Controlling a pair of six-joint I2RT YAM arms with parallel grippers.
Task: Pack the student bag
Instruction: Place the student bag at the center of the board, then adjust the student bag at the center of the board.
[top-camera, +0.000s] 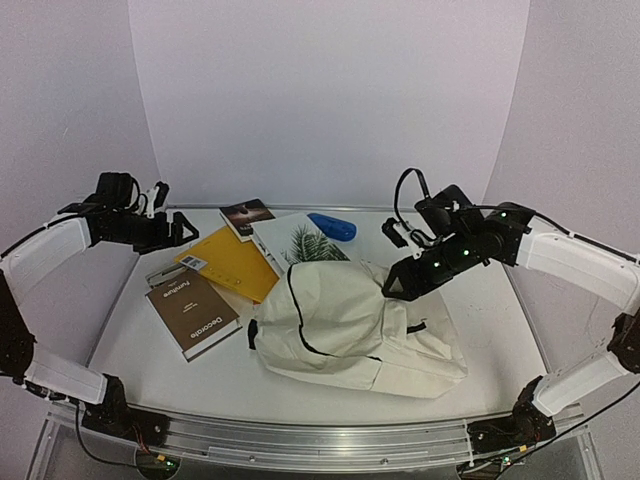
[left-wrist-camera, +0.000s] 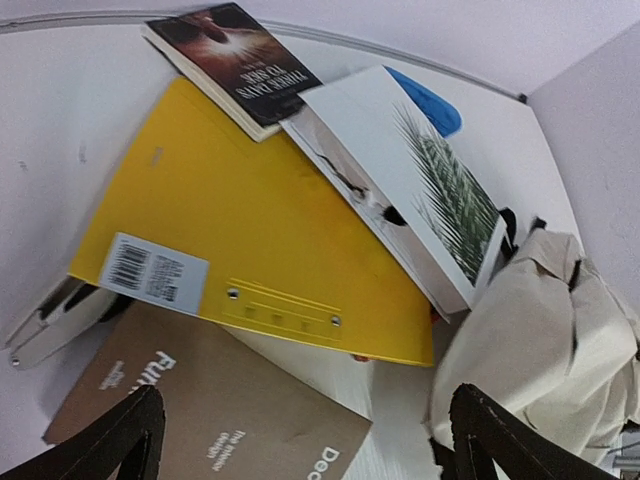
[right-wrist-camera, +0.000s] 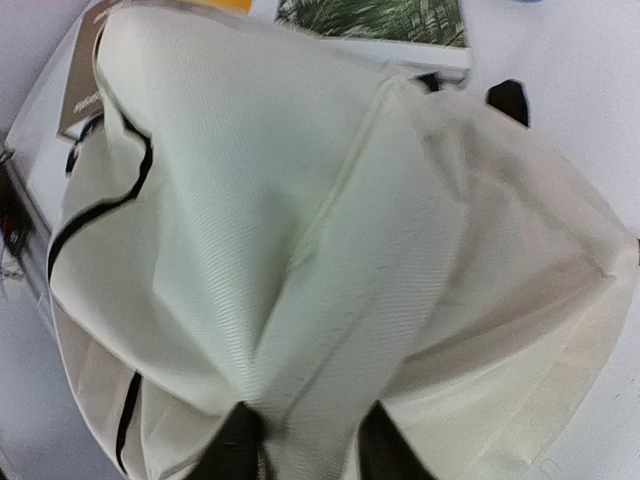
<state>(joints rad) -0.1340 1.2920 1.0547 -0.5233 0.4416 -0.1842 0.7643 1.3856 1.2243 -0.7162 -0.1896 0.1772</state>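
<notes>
The right gripper (right-wrist-camera: 312, 445) has its jaws parted astride a raised fold of the cream fabric student bag (top-camera: 350, 320), which slumps directly beneath it, its opening probably not yet spread for packing. The left gripper (left-wrist-camera: 312, 440) hangs wide open and empty. Just ahead of it lie a flat yellow plastic folder (left-wrist-camera: 250, 230) and a white palm-leaf book (left-wrist-camera: 420, 190), seemingly waiting to go in.

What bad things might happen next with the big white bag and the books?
1. The right hand has only a fold of the student bag between its fingers; the cloth may slip out and the bag sag flat.
2. The yellow folder lies under the palm-leaf book and over the brown book, so pulling one may drag the others.
</notes>
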